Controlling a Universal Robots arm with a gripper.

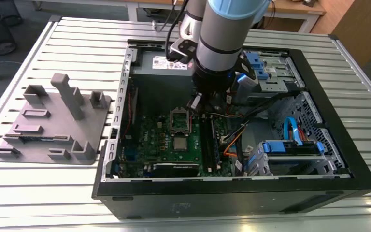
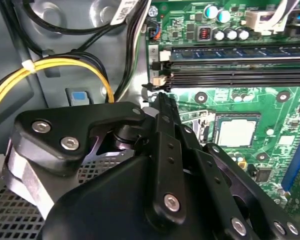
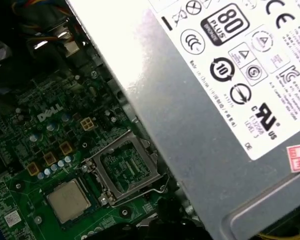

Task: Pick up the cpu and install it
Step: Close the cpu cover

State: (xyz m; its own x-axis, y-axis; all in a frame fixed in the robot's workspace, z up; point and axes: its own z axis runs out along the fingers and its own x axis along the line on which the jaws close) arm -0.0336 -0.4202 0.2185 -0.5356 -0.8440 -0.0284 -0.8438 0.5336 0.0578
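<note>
Now that your arm (image 1: 227, 38) hangs down into the open PC case (image 1: 340, 183) on the slatted bench (image 1: 56, 193), here's where things stand. The fingers (image 2: 166, 135) look clenched together with nothing between them. Their tips are down at the far end of the green motherboard (image 1: 153, 133), right by the ends of the memory slots (image 2: 240, 75). The cpu (image 1: 181, 143) isn't in your grip. It's lying flat, silvery side up, on the motherboard just on the near side of the dark socket frame (image 1: 179, 121). You get the same pairing in the first wrist view, chip right beside frame. The grey power supply (image 3: 215, 100) sits at the far end of the case. The grey tray with posts (image 1: 50, 125) is on the bench just beside the case, on the exterior view's left.
</note>
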